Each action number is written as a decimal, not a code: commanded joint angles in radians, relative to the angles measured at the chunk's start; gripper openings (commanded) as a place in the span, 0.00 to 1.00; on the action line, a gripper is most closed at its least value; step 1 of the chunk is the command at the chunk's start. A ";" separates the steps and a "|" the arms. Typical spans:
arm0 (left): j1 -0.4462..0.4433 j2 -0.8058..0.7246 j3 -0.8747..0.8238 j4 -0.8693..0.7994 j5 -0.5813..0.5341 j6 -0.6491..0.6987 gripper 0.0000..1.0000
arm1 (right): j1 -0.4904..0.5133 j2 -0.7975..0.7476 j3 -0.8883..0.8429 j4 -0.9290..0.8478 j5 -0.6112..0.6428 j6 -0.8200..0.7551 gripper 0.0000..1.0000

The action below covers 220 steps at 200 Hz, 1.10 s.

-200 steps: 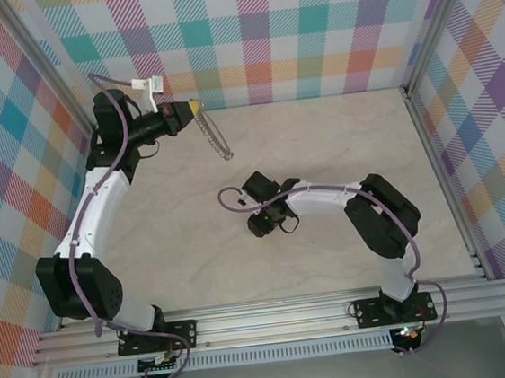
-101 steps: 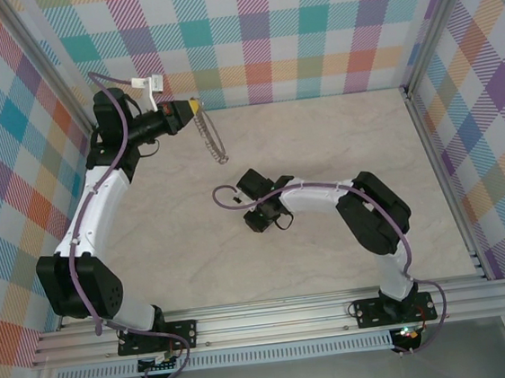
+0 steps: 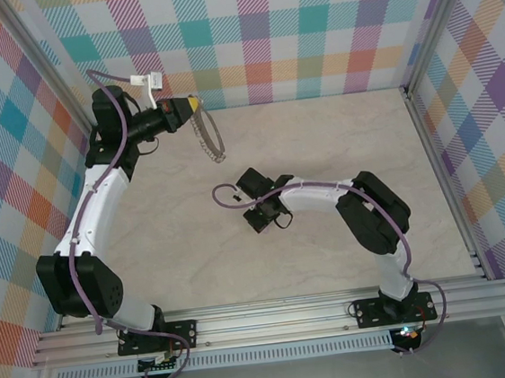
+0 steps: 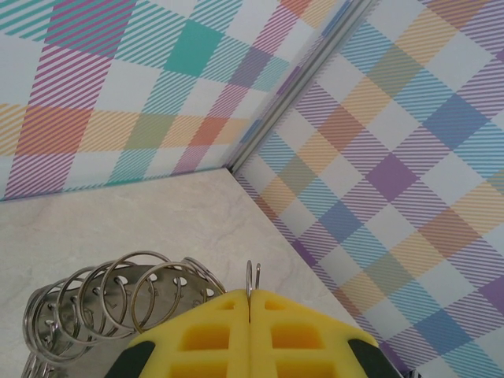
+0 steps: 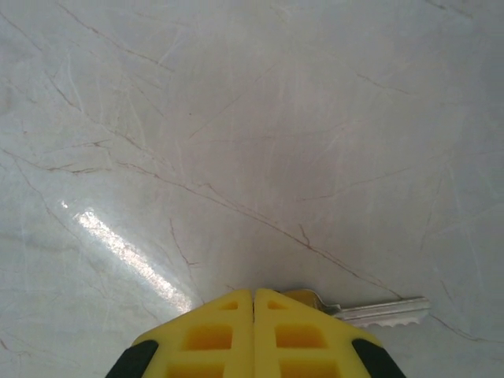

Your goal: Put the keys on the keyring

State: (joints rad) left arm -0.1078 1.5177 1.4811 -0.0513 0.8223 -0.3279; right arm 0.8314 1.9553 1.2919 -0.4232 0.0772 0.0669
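Keyring (image 4: 102, 295), one, in closed left claw (image 4: 250, 296); one key (image 5: 386, 309) beside closed right claw (image 5: 253, 294)

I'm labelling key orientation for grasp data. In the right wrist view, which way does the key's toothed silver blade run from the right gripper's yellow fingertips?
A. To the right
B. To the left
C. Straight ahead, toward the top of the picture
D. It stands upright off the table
A: the key lies flat on the marbled table, its blade running out rightward from under the right gripper.
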 commanded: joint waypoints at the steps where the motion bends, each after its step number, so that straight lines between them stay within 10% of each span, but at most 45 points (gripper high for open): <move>1: 0.011 -0.004 0.035 0.032 0.028 0.003 0.00 | -0.036 -0.059 -0.034 0.009 -0.005 0.033 0.00; 220: -0.074 -0.060 0.017 -0.165 -0.007 0.208 0.00 | -0.182 -0.603 -0.315 0.251 -0.188 0.292 0.00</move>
State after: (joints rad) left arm -0.1394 1.5116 1.4834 -0.1493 0.8375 -0.2234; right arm 0.6773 1.4395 0.9985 -0.2253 -0.0906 0.3099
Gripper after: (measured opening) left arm 0.049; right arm 0.050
